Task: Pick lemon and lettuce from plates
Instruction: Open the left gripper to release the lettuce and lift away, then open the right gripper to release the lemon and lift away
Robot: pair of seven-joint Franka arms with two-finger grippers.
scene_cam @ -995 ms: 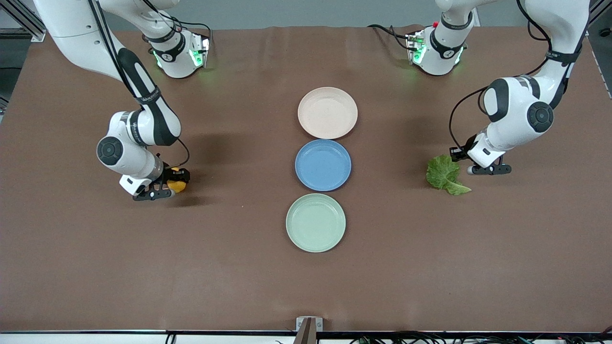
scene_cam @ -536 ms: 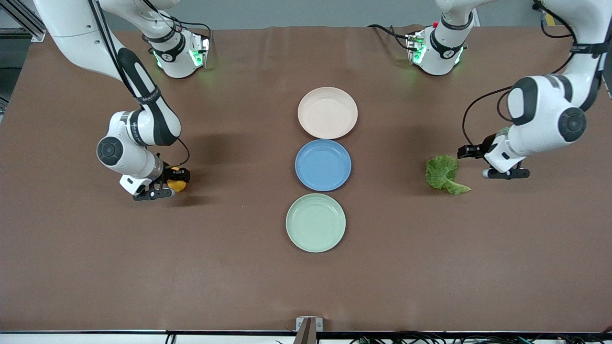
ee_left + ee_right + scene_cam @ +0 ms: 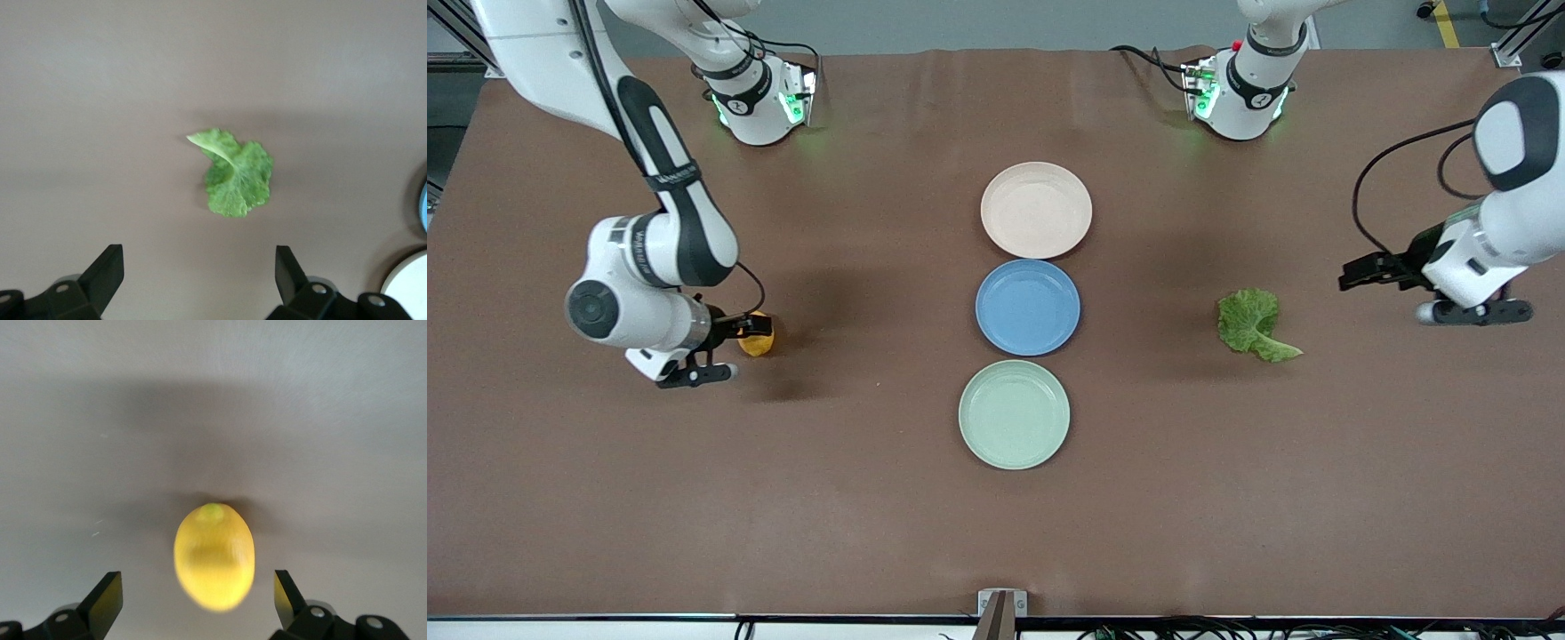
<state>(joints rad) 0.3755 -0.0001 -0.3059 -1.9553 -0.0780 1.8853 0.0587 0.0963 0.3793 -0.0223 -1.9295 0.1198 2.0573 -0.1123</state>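
Three plates point(image 3: 1036, 209) in a row at mid-table, all bare. Lettuce point(image 3: 1254, 324) flat on the table toward the left arm's end, well apart from the left gripper point(image 3: 1432, 289), fingers wide open, nothing held. Lemon point(image 3: 757, 339) on the table just in front of the open right gripper point(image 3: 711, 348), well below its fingertips but untouched. Possible trouble: lemon rolling away if nudged by a finger.

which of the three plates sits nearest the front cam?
The mint green plate. It is lowest in the row in the front view, with the blue plate in the middle and the beige-pink plate nearest the robots' bases.
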